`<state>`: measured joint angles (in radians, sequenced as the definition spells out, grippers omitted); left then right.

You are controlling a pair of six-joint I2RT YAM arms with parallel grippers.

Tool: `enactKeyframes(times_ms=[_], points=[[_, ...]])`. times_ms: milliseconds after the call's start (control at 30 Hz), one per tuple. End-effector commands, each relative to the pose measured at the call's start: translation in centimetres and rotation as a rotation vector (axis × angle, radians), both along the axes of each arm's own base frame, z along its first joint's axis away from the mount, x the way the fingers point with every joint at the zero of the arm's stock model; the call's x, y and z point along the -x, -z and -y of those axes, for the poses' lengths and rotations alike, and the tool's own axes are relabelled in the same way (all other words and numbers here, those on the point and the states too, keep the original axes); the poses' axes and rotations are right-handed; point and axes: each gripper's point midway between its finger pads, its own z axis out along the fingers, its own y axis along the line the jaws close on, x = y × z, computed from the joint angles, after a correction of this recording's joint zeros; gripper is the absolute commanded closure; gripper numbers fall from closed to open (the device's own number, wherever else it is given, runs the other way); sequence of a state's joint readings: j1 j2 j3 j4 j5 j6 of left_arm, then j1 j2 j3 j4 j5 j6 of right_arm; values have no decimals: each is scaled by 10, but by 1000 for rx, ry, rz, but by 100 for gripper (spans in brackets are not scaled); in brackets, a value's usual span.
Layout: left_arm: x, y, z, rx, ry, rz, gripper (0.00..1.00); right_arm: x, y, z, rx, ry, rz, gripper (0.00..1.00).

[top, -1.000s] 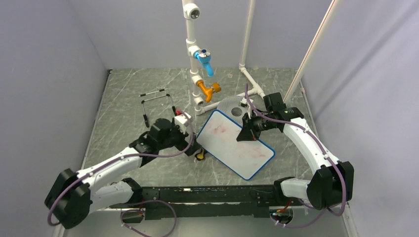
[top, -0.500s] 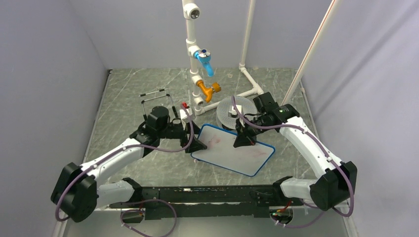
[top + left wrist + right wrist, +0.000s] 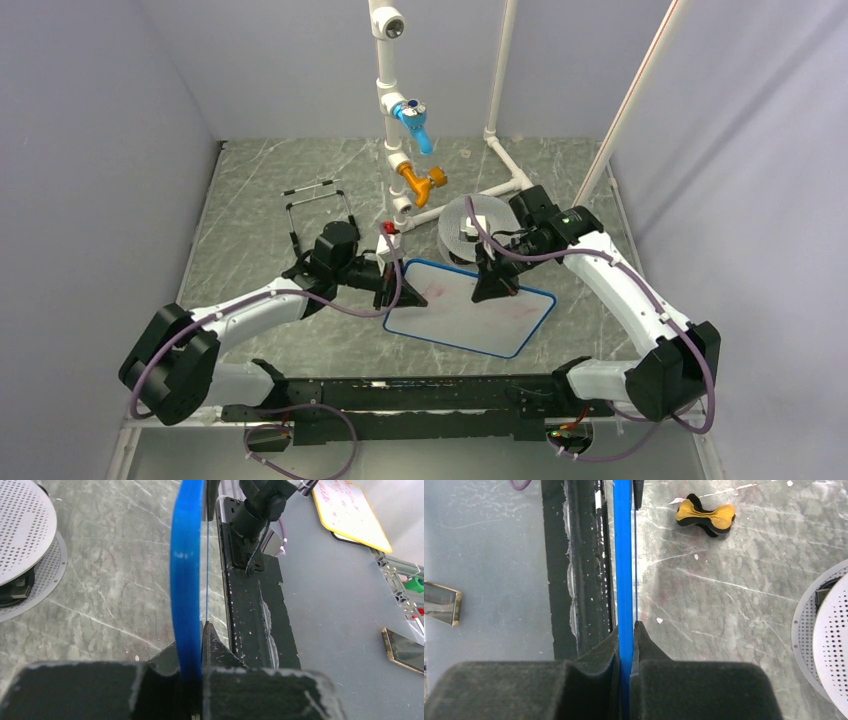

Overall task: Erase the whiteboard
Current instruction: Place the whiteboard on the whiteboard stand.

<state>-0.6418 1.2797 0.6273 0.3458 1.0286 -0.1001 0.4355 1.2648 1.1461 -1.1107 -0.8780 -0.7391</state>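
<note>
Fingers clenched, the left gripper (image 3: 386, 292) grips the left edge and the right gripper (image 3: 493, 287) the far edge of the blue-framed whiteboard (image 3: 465, 312), mid-table (image 3: 260, 200), just beside a perforated grey disc (image 3: 452, 228).

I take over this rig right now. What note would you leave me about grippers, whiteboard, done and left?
Left gripper: shut on the whiteboard's blue frame, left edge.
Right gripper: shut on its far edge.
Whiteboard: held between both arms, close to the grey perforated disc.
Done: no clear writing, only faint pink smears.
Left: wipe off the smears; a yellow-and-black object lies on the table.
</note>
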Motion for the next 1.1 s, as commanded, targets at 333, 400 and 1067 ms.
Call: enactKeyframes(times_ms=[333,400,1067], points=[[4,-51,-80,50,-483,45,100,-39,-128,32,-224,163,252,9],[5,-56,-100,22,-577,23,100,-43,-136,38,-231,195,280,8],[-27,-129,-234,-243,-1292,154,100,-49,-88,35,-246,207,142,7]])
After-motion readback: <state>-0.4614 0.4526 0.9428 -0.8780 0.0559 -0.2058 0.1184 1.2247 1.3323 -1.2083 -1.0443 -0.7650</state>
